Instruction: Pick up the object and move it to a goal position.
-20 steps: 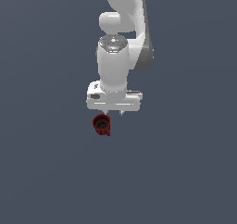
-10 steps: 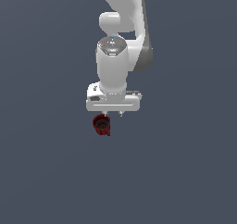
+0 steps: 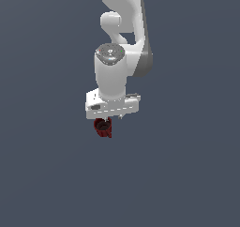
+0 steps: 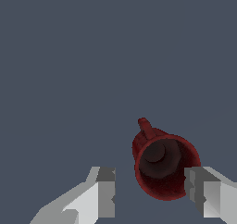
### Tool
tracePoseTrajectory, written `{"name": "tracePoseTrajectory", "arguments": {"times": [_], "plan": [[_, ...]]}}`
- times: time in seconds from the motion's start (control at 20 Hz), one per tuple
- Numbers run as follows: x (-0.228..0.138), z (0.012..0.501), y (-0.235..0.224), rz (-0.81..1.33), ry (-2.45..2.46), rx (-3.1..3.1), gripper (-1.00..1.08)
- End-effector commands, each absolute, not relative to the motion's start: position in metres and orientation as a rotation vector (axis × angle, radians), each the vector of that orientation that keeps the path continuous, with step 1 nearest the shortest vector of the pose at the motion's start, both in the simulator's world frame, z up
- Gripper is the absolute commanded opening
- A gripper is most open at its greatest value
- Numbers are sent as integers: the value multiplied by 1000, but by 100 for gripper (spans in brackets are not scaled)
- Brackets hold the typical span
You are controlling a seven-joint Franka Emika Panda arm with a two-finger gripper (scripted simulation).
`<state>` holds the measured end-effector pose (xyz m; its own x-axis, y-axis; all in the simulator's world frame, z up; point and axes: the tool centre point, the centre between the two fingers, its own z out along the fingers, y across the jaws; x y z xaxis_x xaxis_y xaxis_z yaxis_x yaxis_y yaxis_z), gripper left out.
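The object is a small dark red mug (image 3: 101, 128) standing upright on the grey floor, its dark inside facing up. My white gripper (image 3: 109, 118) hangs above it but off to one side, and the hand hides part of the rim in the exterior view. In the wrist view the mug (image 4: 163, 165) lies between the two white fingers (image 4: 105, 193), much nearer one of them, and its handle (image 4: 145, 127) points away from the fingers. The gripper (image 4: 151, 191) is open, touching nothing.
A plain dark grey floor (image 3: 51, 174) lies all around the mug. The white arm (image 3: 123, 29) rises above the hand. No other objects show.
The hand has come down a little closer to the mug. The mug has stayed where it was, and the fingers remain open.
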<state>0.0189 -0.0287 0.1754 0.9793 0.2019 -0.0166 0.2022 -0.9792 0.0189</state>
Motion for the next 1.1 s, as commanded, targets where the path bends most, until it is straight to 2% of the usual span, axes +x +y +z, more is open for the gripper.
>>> {"name": "tracePoseTrajectory", "arguments": {"times": [0.0,1.05], "plan": [[21,172,-31,-45,411,3098,28],[32,142,-55,-206,1212,2959,28]]}}
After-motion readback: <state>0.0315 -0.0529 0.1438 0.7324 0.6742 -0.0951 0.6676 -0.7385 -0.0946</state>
